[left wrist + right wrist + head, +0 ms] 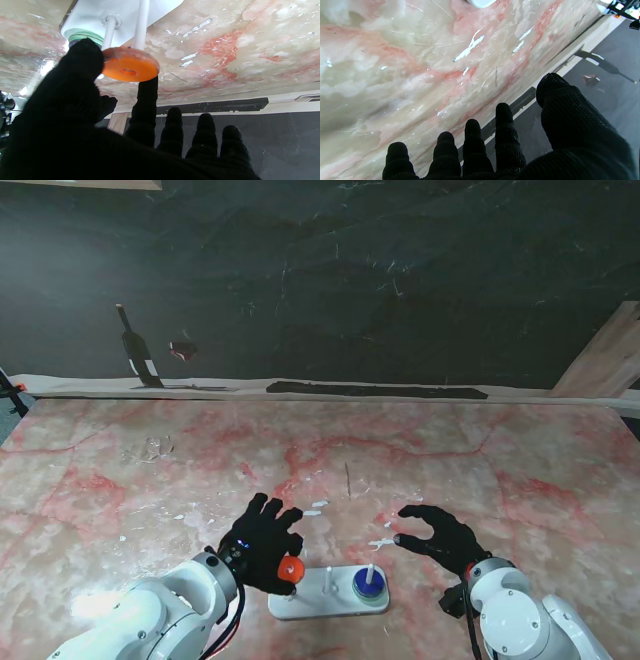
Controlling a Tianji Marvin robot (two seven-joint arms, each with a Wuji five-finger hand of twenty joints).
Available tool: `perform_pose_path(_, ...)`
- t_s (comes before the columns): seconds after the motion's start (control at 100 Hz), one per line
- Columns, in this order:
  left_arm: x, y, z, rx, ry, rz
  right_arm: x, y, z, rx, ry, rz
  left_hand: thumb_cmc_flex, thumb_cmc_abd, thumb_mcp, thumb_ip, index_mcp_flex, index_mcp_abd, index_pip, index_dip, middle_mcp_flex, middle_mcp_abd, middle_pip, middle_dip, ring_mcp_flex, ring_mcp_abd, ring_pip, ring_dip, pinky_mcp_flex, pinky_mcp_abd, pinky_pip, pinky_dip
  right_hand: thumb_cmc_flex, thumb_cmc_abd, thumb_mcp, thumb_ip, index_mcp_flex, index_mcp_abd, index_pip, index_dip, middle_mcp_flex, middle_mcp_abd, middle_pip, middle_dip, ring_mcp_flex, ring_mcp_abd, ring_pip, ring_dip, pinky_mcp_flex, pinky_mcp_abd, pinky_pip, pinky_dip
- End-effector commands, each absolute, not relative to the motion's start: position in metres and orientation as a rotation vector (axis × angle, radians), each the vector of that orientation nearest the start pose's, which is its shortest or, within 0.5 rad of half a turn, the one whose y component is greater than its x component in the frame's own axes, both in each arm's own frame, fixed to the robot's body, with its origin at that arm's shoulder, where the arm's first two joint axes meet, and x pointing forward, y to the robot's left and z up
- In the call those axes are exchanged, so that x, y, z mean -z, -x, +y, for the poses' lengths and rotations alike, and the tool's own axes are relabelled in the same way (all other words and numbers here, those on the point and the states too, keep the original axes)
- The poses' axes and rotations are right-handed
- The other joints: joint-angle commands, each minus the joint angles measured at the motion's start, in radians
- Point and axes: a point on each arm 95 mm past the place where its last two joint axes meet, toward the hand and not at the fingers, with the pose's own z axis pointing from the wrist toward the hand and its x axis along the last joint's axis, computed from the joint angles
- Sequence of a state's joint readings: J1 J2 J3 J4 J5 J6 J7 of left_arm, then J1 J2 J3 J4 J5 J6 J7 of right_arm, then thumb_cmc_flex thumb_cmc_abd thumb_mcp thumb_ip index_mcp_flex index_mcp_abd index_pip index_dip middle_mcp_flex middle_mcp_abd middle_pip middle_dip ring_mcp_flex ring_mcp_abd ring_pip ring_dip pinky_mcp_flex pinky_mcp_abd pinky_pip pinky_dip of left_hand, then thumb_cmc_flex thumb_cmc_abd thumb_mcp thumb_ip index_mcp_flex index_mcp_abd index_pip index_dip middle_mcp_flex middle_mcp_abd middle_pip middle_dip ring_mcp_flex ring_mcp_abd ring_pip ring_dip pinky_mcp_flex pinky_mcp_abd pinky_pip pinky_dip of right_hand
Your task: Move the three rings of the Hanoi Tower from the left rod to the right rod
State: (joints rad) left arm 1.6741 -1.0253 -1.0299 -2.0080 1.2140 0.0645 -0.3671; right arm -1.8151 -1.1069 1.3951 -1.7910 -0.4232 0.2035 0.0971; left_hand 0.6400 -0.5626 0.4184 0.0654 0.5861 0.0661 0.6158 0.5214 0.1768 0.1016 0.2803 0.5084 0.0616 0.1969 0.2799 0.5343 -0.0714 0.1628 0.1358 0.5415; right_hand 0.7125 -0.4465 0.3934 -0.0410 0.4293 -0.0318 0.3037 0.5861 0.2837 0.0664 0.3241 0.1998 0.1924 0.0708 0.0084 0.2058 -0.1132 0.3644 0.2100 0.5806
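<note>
- Stand view: left hand (pixel 262 542) pinching orange ring (pixel 291 570) at left end of white base (pixel 330 598), ring lifted, just beside left rod.
- Blue ring (pixel 368 582) stacked on green ring (pixel 374 595) at right rod (pixel 369 571); middle rod (pixel 329 578) bare.
- Right hand (pixel 440 538) right of base, fingers spread, holding nothing, hovering over marble table (pixel 120 480).
- Left wrist view: thumb (pixel 82 62) and index finger (pixel 147 100) clamped on opposite edges of orange ring (pixel 130 67), other fingers straight and free.
- Ring off any rod, hole clear, two rods and base behind it.
- Right wrist view: right hand (pixel 520 150) wide open, fingers apart, nothing held, marble beyond.
</note>
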Motion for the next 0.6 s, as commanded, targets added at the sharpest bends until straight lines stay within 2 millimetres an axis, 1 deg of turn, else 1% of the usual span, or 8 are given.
perform_pose_path(0.0, 0.280, -0.315, -0.099, 1.370, 0.972, 1.934, 0.339, -0.343, -0.037, 1.970, 2.554, -1.403, 0.019, 0.028, 0.004, 0.059, 0.051, -0.023, 0.012, 0.004, 0.004, 0.009, 0.005, -0.011, 0.015, -0.005, 0.017, -0.007, -0.013, 0.002, -0.003, 0.018, -0.029, 0.003, 0.000, 0.005, -0.020, -0.003, -0.008, -0.007, -0.019, -0.002, 0.011, 0.006, -0.018, -0.002, -0.007, 0.006, -0.008, 0.014, -0.014, 0.002)
perform_pose_path(0.27, 0.273, -0.317, -0.106, 1.395, 0.955, 1.945, 0.339, -0.343, -0.037, 1.970, 2.554, -1.402, 0.020, 0.030, 0.000, 0.061, 0.052, -0.021, 0.009, 0.004, 0.004, 0.011, 0.006, -0.012, 0.015, -0.004, 0.018, -0.008, -0.013, 0.003, -0.002, 0.021, -0.030, 0.003, -0.001, 0.005, -0.021, -0.001, -0.008, -0.007, -0.020, -0.003, 0.010, 0.006, -0.018, -0.002, -0.007, 0.006, -0.008, 0.014, -0.013, 0.002)
perform_pose_path(0.43, 0.271, -0.321, -0.117, 1.426, 0.930, 1.962, 0.339, -0.343, -0.037, 1.970, 2.554, -1.401, 0.021, 0.031, -0.003, 0.062, 0.055, -0.020, 0.008, 0.005, 0.005, 0.013, 0.009, -0.013, 0.015, -0.004, 0.020, -0.009, -0.014, 0.003, -0.001, 0.024, -0.030, 0.004, -0.001, 0.005, -0.021, -0.002, -0.008, -0.007, -0.020, -0.002, 0.010, 0.005, -0.018, -0.002, -0.007, 0.006, -0.008, 0.014, -0.013, 0.003)
perform_pose_path(0.59, 0.268, -0.326, -0.132, 1.468, 0.900, 1.980, 0.339, -0.343, -0.037, 1.970, 2.556, -1.398, 0.021, 0.032, -0.003, 0.063, 0.057, -0.019, 0.008, 0.005, 0.005, 0.014, 0.012, -0.012, 0.015, -0.004, 0.022, -0.009, -0.014, 0.003, 0.000, 0.027, -0.031, 0.005, -0.001, 0.005, -0.021, -0.002, -0.008, -0.007, -0.020, -0.002, 0.010, 0.005, -0.018, -0.003, -0.007, 0.006, -0.008, 0.015, -0.013, 0.003)
